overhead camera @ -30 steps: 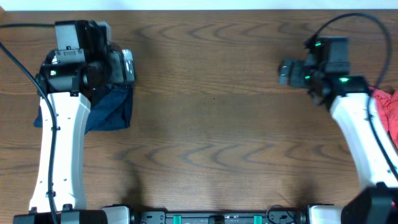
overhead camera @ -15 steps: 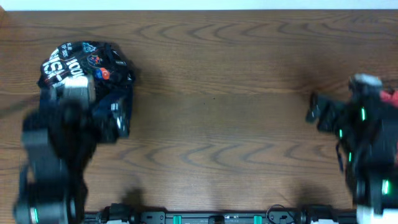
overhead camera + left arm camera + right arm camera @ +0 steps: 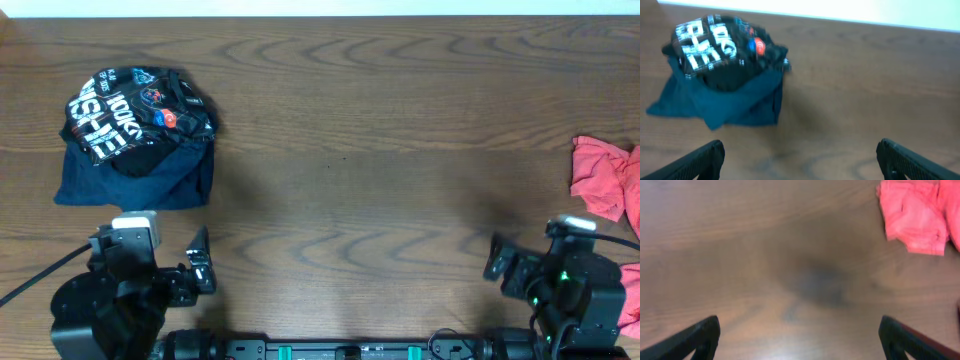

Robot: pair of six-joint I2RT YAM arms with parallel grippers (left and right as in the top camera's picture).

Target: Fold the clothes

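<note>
Here black jersey (image 3: 135, 110) bundled (pink garment (image 3: 603, 180) apart).

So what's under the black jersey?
A dark blue garment lies under the jersey, its near part sticking out on the table. How far it runs beneath, and anything else under there, is covered.

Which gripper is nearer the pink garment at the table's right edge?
Right. The right gripper sits close by, toward the robot from the pink garment; the left gripper is across the table, near the black jersey.
</note>
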